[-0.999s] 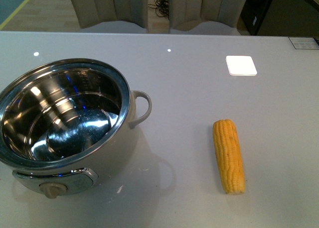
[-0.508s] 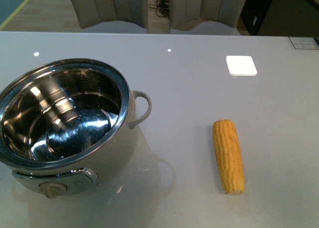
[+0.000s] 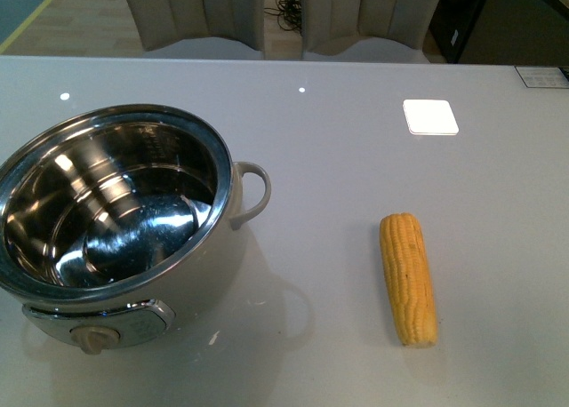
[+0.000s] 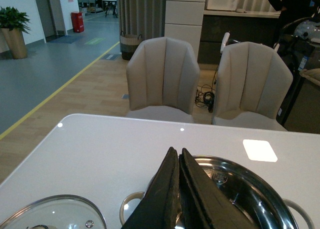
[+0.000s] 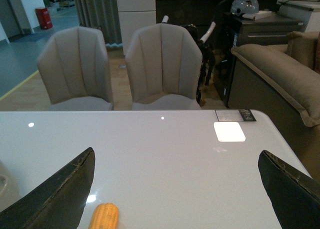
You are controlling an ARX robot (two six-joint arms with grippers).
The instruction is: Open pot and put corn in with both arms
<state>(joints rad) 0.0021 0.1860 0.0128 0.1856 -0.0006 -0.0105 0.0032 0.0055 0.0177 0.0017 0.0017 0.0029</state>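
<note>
The cream-white pot (image 3: 116, 211) stands open at the table's left, its shiny steel inside empty, beige knob at the front. The yellow corn cob (image 3: 408, 277) lies flat on the table to its right, well apart from it. No arm shows in the front view. In the left wrist view my left gripper (image 4: 176, 151) is shut and empty above the pot's rim (image 4: 250, 175). The glass lid (image 4: 55, 215) lies on the table beside the pot. In the right wrist view my right gripper (image 5: 177, 156) is wide open above the table, with the corn's tip (image 5: 103, 216) by one finger.
A white square patch (image 3: 430, 116) lies on the grey table (image 3: 338, 176) at the back right. Two beige chairs (image 4: 210, 79) stand behind the far edge. A dark sofa (image 5: 280, 74) is off to the right.
</note>
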